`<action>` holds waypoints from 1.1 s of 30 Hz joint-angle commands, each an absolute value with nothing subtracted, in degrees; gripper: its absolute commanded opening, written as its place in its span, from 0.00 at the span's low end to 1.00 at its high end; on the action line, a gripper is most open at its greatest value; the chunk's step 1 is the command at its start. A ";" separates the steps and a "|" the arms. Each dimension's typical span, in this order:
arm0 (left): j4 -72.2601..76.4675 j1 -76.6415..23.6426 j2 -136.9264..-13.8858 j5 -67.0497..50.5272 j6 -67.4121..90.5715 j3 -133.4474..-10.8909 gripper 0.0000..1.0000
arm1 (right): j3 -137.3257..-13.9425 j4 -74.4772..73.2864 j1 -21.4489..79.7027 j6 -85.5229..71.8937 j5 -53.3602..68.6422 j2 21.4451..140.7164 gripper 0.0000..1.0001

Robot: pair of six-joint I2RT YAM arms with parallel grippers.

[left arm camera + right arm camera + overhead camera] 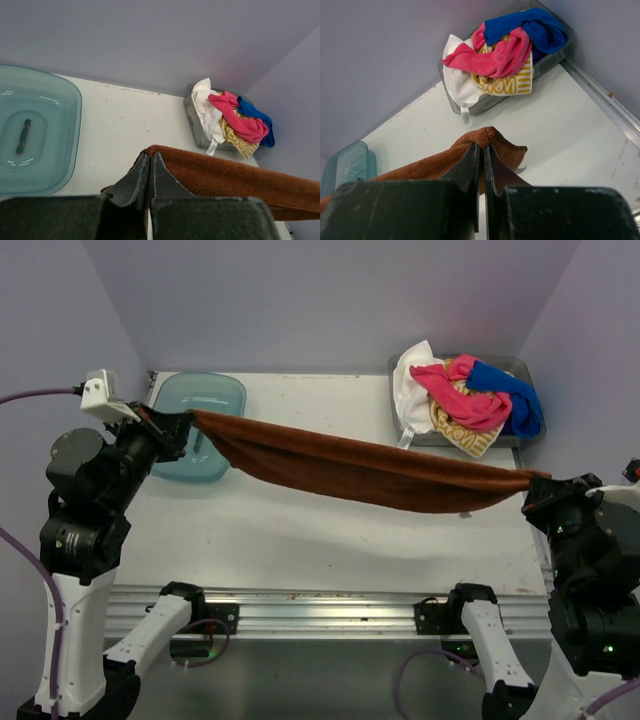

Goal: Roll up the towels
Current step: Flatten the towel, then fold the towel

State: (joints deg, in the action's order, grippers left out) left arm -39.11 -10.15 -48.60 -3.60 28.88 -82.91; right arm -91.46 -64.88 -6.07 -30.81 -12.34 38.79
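A rust-brown towel [360, 468] hangs stretched above the table between both arms, sagging in the middle. My left gripper [180, 425] is shut on its left corner, seen pinched at the fingertips in the left wrist view [150, 156]. My right gripper [535, 483] is shut on its right corner, with the brown towel [435, 162] folded over the tips [482, 146]. Other towels lie heaped in a grey bin [520, 365] at the back right: hot pink [468, 403], white [410, 380], blue [515, 395] and yellow-and-white striped [465, 438].
A translucent teal plastic tray [210, 395] sits at the back left, under the left gripper; a small dark object [23, 136] lies in it. Purple walls close the table at back and sides. A metal rail [330, 600] runs along the near edge.
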 commanded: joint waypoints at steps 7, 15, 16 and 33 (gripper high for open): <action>-43.07 -9.67 -47.01 -1.41 27.34 -80.69 0.00 | -85.46 -68.39 -6.24 -30.58 -13.18 36.48 0.00; -32.45 -9.67 -61.50 -3.79 28.30 -67.52 0.00 | -64.18 -49.77 -6.15 -33.40 -11.60 44.63 0.00; -31.04 -9.67 -66.57 -3.43 28.56 -66.54 0.00 | -59.37 -46.79 -6.15 -33.66 -11.60 48.30 0.00; -25.57 -8.35 -99.66 -0.26 28.57 -75.40 0.00 | -61.17 -27.16 -6.24 -33.93 -13.19 83.75 0.00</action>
State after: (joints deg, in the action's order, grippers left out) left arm -28.21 -9.69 -99.31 -1.72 29.32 -70.72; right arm -57.01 -30.81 -6.07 -34.04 -12.32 82.91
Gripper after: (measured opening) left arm 0.011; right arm 0.029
